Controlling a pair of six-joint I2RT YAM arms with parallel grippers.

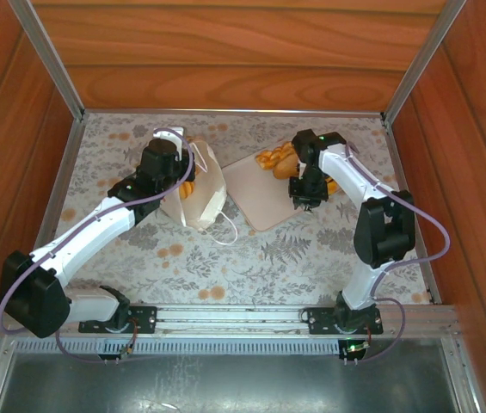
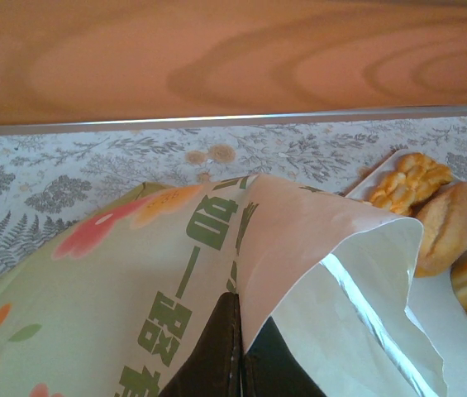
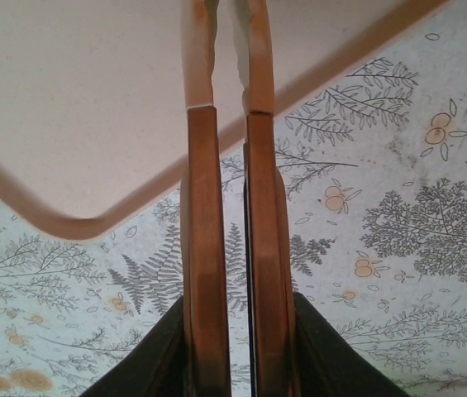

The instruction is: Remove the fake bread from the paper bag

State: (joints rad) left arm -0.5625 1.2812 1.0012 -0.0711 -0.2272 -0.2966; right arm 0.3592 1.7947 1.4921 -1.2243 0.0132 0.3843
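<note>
Fake bread [image 2: 452, 223], three pieces, is sitting on one tray [image 1: 255, 202]. One paper bag [image 1: 204, 194] is standing upright beside it, left gripper [image 2: 239, 347] pinching its edge. Right gripper [image 3: 226, 33] is partly open, empty.

A beige tray [image 1: 254, 200] lies cornerwise just toward 1 o'clock of the middle of a grey fern-print cloth [image 1: 225, 267] dotted with orange blooms. Wood panels [image 1: 225, 52] stand at 9, 12 and 3 o'clock, and a metal rail [image 1: 243, 317] runs along 6 o'clock
</note>
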